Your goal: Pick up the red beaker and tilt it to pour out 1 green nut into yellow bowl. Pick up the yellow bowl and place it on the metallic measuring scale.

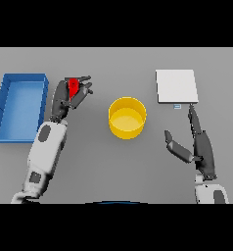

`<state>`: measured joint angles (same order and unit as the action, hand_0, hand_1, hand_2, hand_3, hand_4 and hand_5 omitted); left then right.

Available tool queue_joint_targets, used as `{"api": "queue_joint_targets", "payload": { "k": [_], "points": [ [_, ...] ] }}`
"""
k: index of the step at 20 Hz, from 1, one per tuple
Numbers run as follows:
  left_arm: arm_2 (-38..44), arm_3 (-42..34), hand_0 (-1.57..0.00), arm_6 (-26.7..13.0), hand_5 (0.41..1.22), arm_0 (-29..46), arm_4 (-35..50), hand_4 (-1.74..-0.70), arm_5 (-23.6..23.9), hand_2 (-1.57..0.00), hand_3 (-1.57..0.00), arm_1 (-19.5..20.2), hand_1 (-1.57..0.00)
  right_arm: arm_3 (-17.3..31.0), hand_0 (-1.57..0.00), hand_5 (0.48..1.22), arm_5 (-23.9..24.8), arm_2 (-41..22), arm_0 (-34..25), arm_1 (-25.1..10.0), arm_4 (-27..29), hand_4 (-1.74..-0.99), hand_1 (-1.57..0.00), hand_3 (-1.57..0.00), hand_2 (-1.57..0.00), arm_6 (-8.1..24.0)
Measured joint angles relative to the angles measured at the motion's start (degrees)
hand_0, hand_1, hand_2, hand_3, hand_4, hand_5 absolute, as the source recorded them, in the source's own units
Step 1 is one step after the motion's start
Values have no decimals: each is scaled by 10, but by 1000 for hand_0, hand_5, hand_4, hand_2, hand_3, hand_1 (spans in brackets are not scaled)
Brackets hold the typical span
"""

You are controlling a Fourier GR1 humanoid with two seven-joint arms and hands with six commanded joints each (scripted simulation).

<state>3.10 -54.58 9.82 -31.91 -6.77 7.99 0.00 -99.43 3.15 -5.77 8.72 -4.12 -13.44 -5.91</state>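
Right hand (201,147) open, idle — left hand (69,98) curled around red beaker (74,86), its axis unclear.

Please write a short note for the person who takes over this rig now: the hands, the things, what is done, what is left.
Left hand: shut on the red beaker, left of the yellow bowl.
Right hand: open, idle, near the metallic scale.
Bowl: mid-table, no nut visible inside. Blue bin at far left.
Done: beaker grasped.
Left: pour one nut, move bowl onto scale.
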Motion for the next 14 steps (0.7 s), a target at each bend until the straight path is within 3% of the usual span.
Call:
{"api": "queue_joint_targets", "payload": {
  "k": [4, 6, 12, 14],
  "points": [
    [-58, -58, -1561, -44, 1121, -3, -39, -1728, -6, -1561, -1558, 32, -1561, -5, 1, 663, -5, -4, 9, -5, -5, -1257, 1, 1, 1, -8],
    [-100, -66, -1564, -90, 1125, -12, -75, -1733, -21, -1565, -1562, 53, -1565, -9, 1, 671, -2, -9, 11, -4, -13, -1256, 1, 1, 1, -6],
    [-169, -96, -1566, -147, 1114, -20, -122, -1734, -33, -1566, -1564, 84, -1566, -9, 1, 680, -3, -6, 5, -6, -11, -1254, 1, 1, 1, 10],
    [-199, -103, -1568, -188, 1128, -31, -158, -1737, -30, -1568, -1567, 98, -1568, -13, 1, 683, -2, -10, 10, -4, -17, -1254, 1, 1, 1, 11]
  ]
}}
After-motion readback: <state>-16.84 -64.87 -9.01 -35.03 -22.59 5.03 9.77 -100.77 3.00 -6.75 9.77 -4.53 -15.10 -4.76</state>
